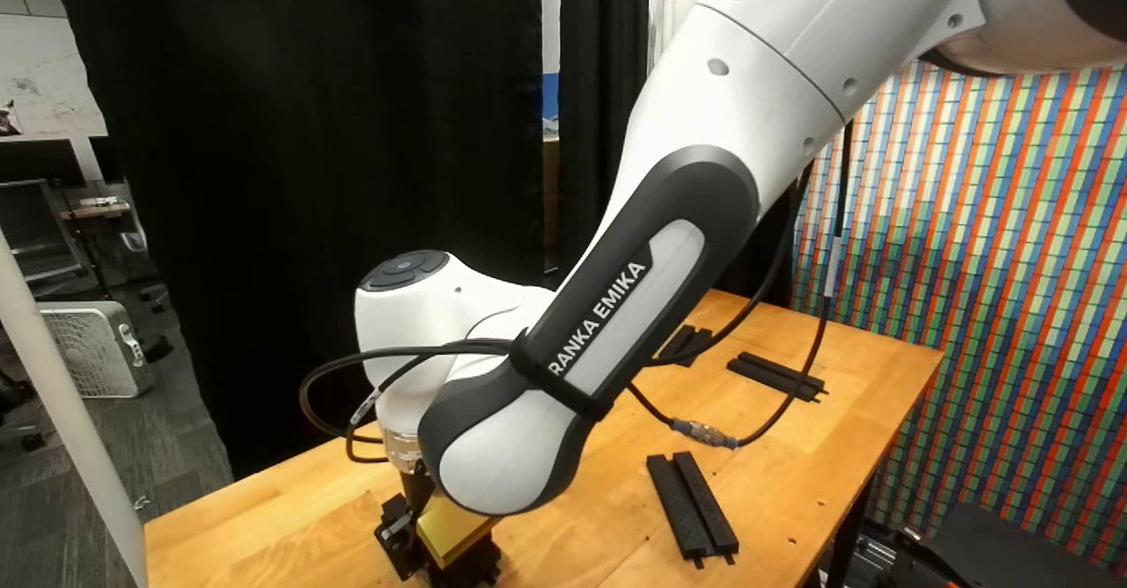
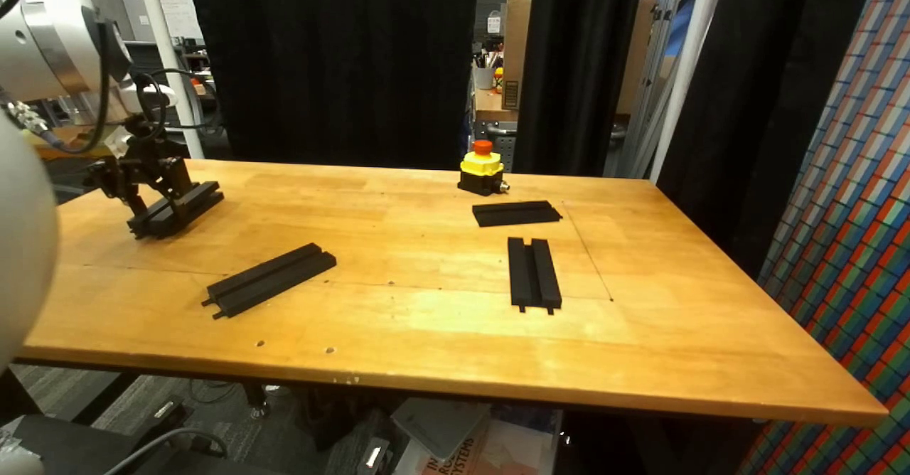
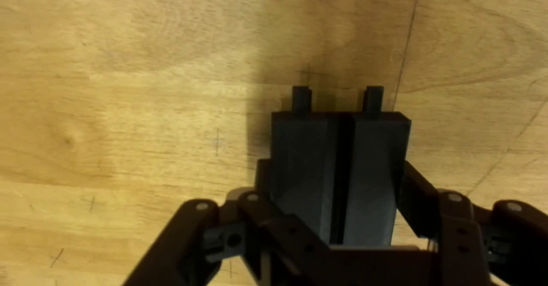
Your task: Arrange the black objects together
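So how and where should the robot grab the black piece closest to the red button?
Probably its middle, from above: the black piece lies flat and is longer than wide, so the gripper, once freed, could squeeze its two long sides.

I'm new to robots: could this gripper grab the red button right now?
Probably not: the gripper is closed on a black bar, and the red button stands farther along the table.

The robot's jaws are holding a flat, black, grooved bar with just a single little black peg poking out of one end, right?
Not quite: the wrist view shows two there, a little black peg and its twin. The jaws do hold the flat, black, grooved bar.
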Available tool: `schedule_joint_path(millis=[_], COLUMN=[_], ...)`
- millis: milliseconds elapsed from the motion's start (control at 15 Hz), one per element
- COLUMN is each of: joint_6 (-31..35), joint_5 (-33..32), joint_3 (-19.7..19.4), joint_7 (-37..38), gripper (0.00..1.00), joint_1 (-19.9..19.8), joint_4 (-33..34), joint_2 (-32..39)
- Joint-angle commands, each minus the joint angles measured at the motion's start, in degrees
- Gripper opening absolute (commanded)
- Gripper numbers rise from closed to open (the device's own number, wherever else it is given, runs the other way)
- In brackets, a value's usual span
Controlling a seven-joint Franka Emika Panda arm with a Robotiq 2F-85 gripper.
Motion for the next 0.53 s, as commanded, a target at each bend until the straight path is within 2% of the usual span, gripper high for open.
schedule_joint_path(millis=[0, 467], joint_6=[-2.51, -3.38], joint_5=[-1.08, -0.23], joint_3=[0.21, 0.65], joint_7=[0.82, 0.0], gripper=[0.45, 0.45], joint_1=[-0.22, -0.9], joint_4=[2.49, 3.68], joint_2=[0.46, 1.11])
